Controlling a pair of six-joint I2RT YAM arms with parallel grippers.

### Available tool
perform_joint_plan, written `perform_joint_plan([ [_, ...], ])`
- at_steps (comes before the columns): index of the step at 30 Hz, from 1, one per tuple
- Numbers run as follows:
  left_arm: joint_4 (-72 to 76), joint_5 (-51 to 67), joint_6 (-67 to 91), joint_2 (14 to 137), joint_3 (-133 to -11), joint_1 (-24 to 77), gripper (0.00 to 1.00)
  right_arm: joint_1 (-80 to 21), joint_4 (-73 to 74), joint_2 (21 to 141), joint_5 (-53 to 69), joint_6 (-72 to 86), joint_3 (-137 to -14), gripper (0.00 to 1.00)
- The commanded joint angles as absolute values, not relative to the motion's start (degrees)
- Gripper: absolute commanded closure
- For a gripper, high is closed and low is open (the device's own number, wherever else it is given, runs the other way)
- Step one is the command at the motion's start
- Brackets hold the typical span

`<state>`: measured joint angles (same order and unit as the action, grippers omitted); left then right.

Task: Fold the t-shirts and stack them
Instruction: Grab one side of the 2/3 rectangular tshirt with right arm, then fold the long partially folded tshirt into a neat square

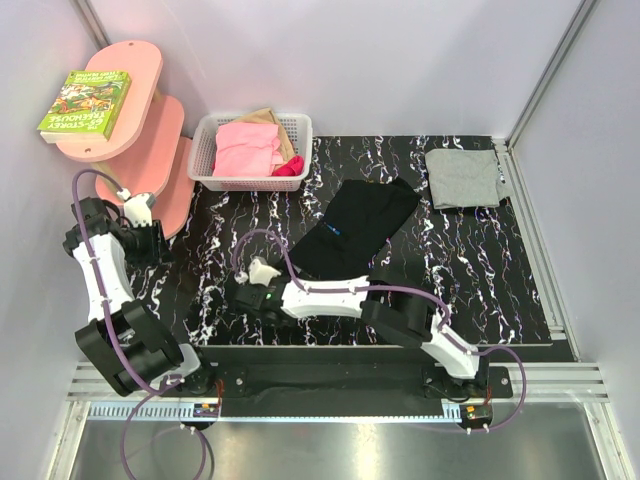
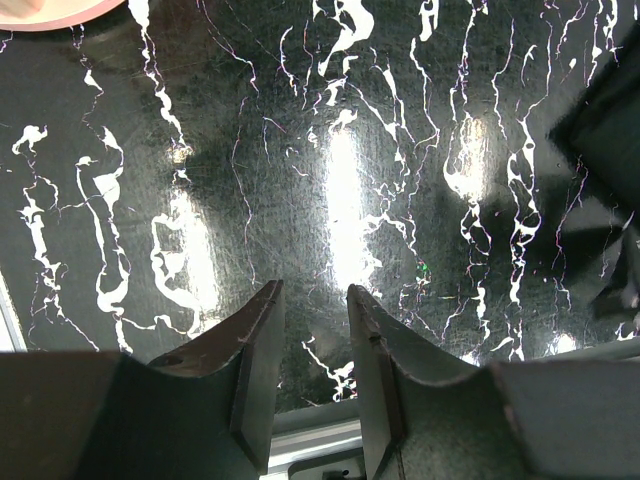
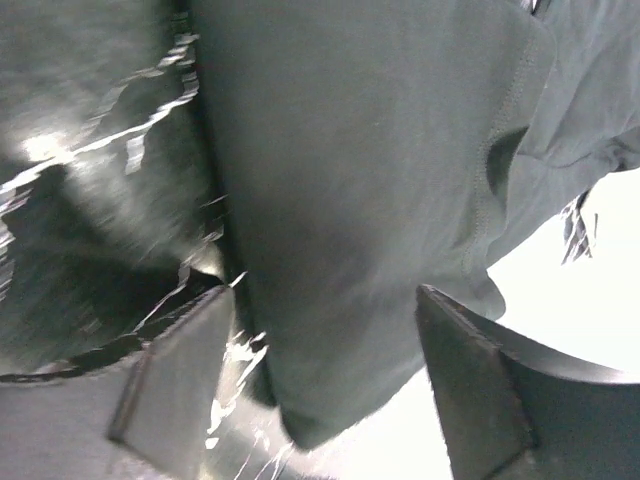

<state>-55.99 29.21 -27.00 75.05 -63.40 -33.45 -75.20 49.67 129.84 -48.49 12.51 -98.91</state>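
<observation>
**Hidden or unclear:** The right wrist view is blurred. Of the black t-shirt [image 3: 350,180] it shows only a hem and a stitched seam, cut off at the top and right edges. From above, no print can be made out on this shirt beyond 1 small blue mark. The left wrist view shows only a dark corner at its right edge, which cannot be identified.

**Fingers:** The right gripper [image 3: 325,295] is spread wide. The shirt's lower edge lies between its 2 fingers [image 3: 180,370], ungrasped. The left gripper [image 2: 315,295] is parted by a narrow gap and holds nothing.

**Task items:** The black t-shirt lies loosely spread at the frame centre. The grey t-shirt [image 1: 462,178] lies folded at the upper right, well apart.

**Surface and room:** The table [image 1: 480,270] is glossy black marble with white veins and glare. A white basket [image 1: 240,183] of pink cloth stands at upper centre. A pink shelf [image 1: 150,65] at the upper left bears a book [image 1: 85,102]. The walls are pale.
</observation>
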Motion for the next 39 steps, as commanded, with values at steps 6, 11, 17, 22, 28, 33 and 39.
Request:
perform_joint_plan([
  [6,-55.6,29.4,-27.7,73.7,-65.9,-33.8,0.64,-71.1,45.8,132.7,-41.1,15.3,-95.1,0.39],
  [11,-55.5,29.4,-27.8,73.2,-66.0,-33.8,0.64,-71.2,46.1,131.2,-38.1,15.9,-95.0,1.00],
  [17,-55.5,29.6,-27.8,73.0,-66.5,-33.8,0.64,-74.9,51.7,126.7,-31.5,15.3,-100.4,1.00],
  [22,-55.9,30.0,-27.5,73.0,-67.1,-33.9,0.63,-78.5,56.5,122.4,-19.9,17.5,-108.4,1.00],
  [28,-56.2,30.2,-27.5,72.6,-67.6,-33.8,0.63,-79.7,58.8,116.6,-9.5,20.6,-114.9,1.00],
  [33,-56.5,30.3,-27.6,72.5,-67.9,-33.8,0.63,-78.0,58.7,110.4,-6.7,21.6,-113.3,0.99],
  [39,-57.0,30.7,-27.3,73.2,-69.3,-33.8,0.63,-69.5,52.5,103.1,5.2,22.4,-104.5,0.99],
])
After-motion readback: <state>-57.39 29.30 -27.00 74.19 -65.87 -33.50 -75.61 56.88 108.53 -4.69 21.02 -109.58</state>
